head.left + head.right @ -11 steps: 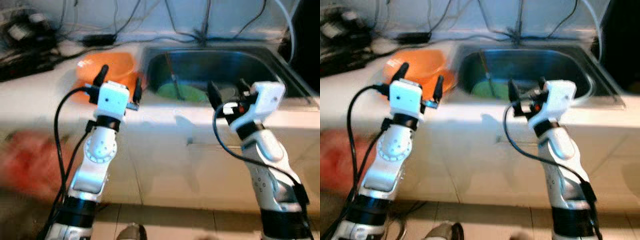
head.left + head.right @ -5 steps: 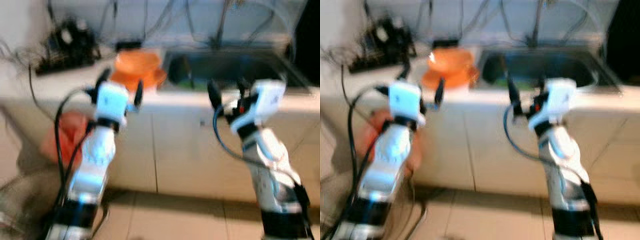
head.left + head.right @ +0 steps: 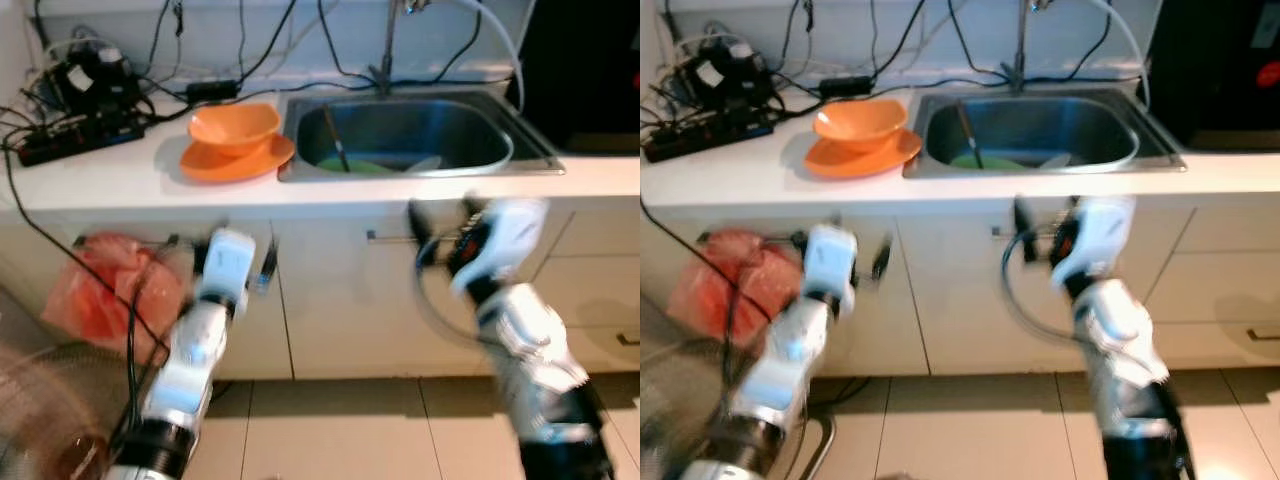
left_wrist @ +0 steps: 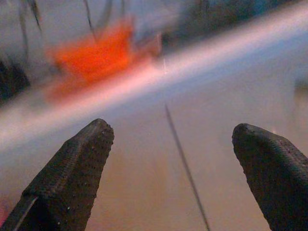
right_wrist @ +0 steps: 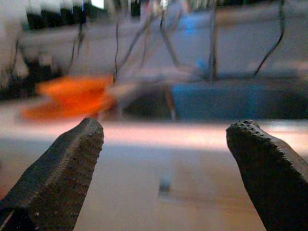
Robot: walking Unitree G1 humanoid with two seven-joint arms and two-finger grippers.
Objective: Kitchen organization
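Both the left gripper [image 4: 173, 159] and right gripper [image 5: 166, 168] stand released in front of the worktop [image 3: 400, 192] edge; advancing blindly risks striking it.

White counter [image 3: 120, 185] spans the frame's upper half, with a steel sink [image 3: 540, 160] set in at upper right. Pale wall [image 3: 280, 25] behind, with black cables [image 3: 160, 45] draped along it; a tap [image 3: 388, 45] rises at top centre. Cream cabinet doors [image 3: 340, 300] below the counter. Beige tiled floor [image 3: 350, 430] along the bottom. Dark area [image 3: 590, 60] at upper right. Red bag [image 3: 95, 290] hangs at left against the cabinets. Counter top is brightly lit.
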